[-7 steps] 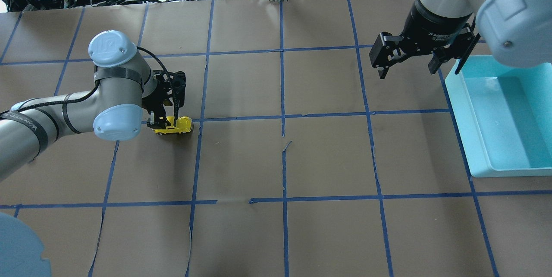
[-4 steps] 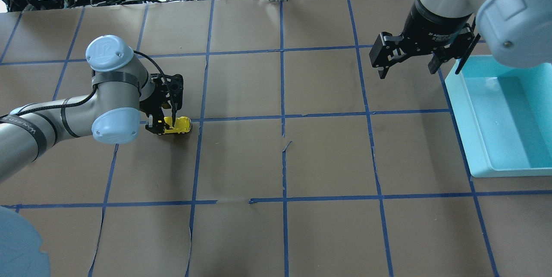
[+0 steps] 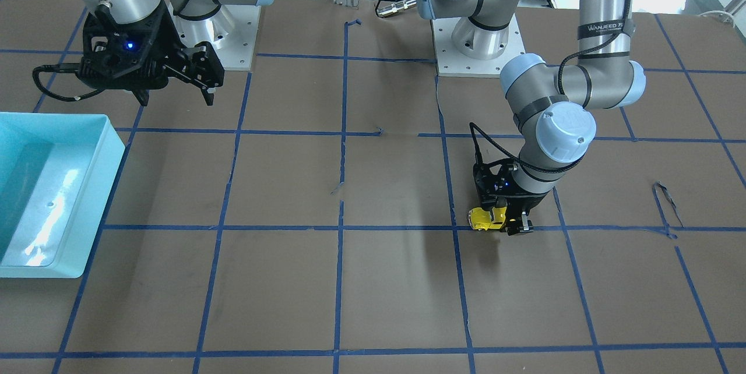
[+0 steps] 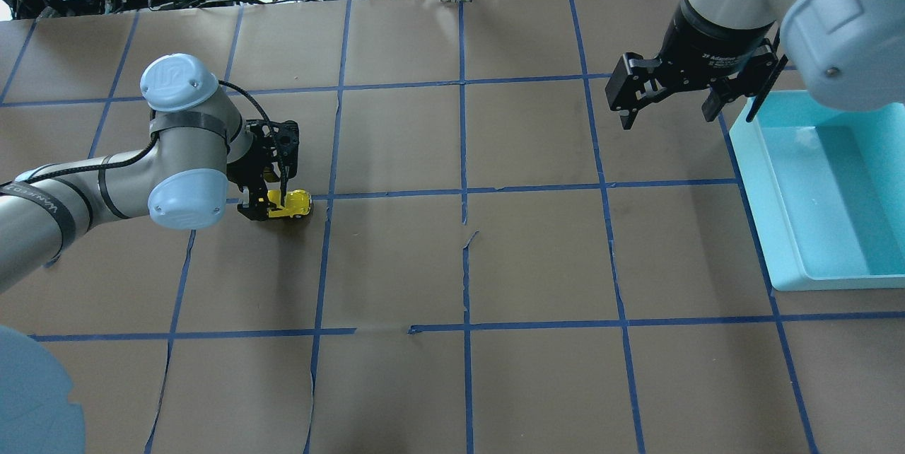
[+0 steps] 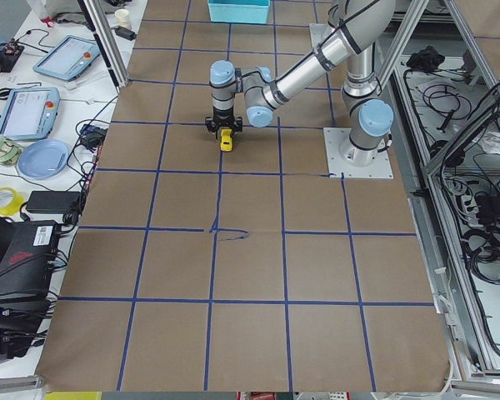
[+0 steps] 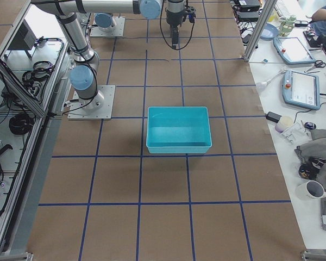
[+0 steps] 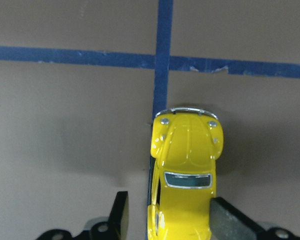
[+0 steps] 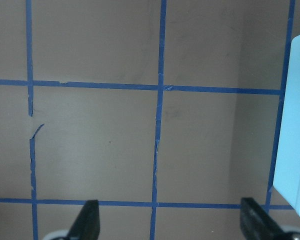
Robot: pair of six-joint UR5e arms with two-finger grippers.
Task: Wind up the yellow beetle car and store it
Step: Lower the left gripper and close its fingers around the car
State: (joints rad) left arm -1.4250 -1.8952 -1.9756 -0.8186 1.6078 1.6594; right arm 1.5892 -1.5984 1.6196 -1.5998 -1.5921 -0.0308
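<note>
The yellow beetle car (image 4: pixel 295 204) stands on the brown table on a blue tape line, left of centre, its front pointing toward the table's middle. My left gripper (image 4: pixel 272 203) is part open over its rear half. The left wrist view shows the car (image 7: pixel 187 165) between the two fingers, the right pad (image 7: pixel 230 220) against its side. It also shows in the front view (image 3: pixel 482 219) under the left gripper (image 3: pixel 510 222). My right gripper (image 4: pixel 668 118) hangs open and empty above the table at the far right, beside the bin.
A light-blue bin (image 4: pixel 749 157) stands at the table's right edge, empty, also in the front view (image 3: pixel 111 147) and the right wrist view (image 8: pixel 295 125). Blue tape lines grid the brown paper. Cables and devices lie beyond the far edge.
My left gripper has barely moved and the car is in almost the same place on the tape line. The right arm has not moved.
</note>
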